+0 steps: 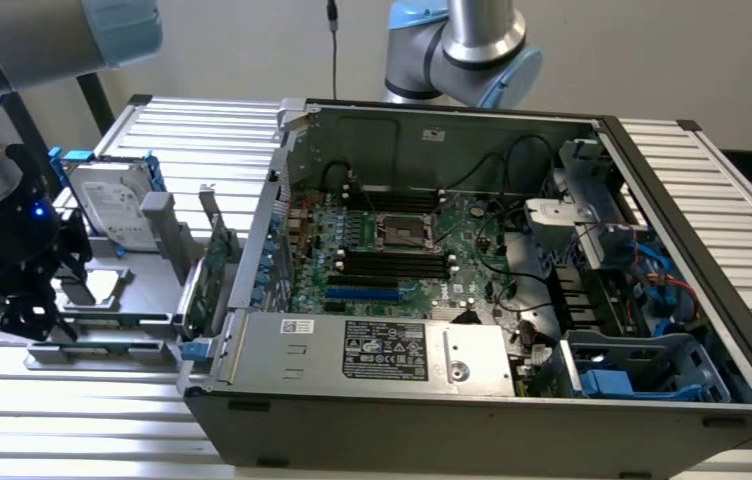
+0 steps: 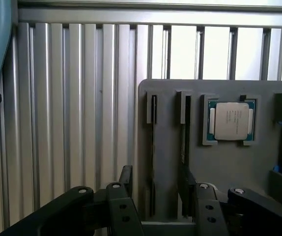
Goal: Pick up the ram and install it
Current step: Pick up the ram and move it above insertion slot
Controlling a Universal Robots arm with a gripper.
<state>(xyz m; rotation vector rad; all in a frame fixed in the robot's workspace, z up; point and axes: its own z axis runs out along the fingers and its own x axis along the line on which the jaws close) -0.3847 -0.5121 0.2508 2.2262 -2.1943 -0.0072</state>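
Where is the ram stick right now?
In the wrist view, the ram stands on edge in a narrow slot of the grey tray, near the square processor chip, by the open claw. The tray sits at the exterior view's left.

No readable text; power supply label (image 1: 390, 352) blurred; processor (image 2: 232, 120) markings, hard drive label (image 1: 116, 203) illegible.

Open computer case (image 1: 483, 432), hard drive (image 1: 112, 205), processor (image 2: 232, 120) on gray tray (image 2: 229, 167)
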